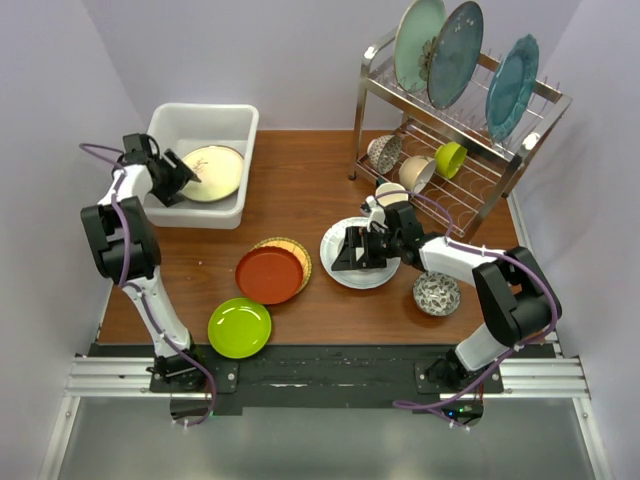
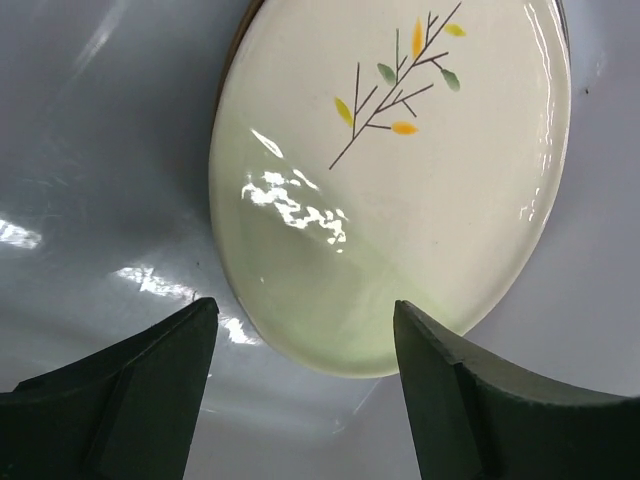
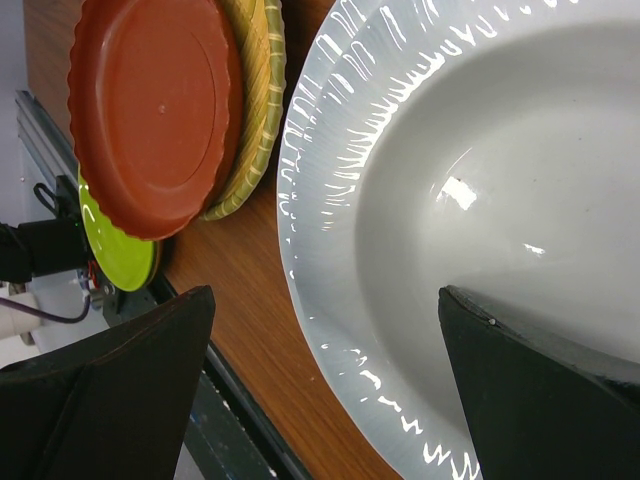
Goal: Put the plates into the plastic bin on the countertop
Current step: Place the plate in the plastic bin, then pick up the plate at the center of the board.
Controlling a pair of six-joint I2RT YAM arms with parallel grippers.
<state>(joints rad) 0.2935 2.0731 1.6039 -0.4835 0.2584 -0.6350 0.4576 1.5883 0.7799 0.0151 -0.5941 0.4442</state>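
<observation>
The white plastic bin [image 1: 170, 118] stands at the back left of the countertop [image 1: 310, 175]. A cream plate [image 1: 214, 172] with a twig motif lies tilted in it, also in the left wrist view [image 2: 400, 200]; a brown edge shows under it. My left gripper [image 1: 188, 176] is open and empty just off its near rim [image 2: 305, 330]. My right gripper [image 1: 352, 255] is open, its jaws straddling the rim of the white plate [image 1: 368, 275] with the patterned rim [image 3: 480, 200]. The red-brown plate [image 1: 269, 274] lies on the woven yellow plate [image 1: 298, 252]. The lime green plate [image 1: 239, 327] is at the front.
A steel wire rack [image 1: 500, 165] at the back right holds large teal and blue-grey plates [image 1: 455, 52] and small bowls [image 1: 384, 152]. A small patterned bowl [image 1: 437, 293] sits right of the white plate. The table's front rail [image 3: 200, 420] is nearer my base than my right gripper.
</observation>
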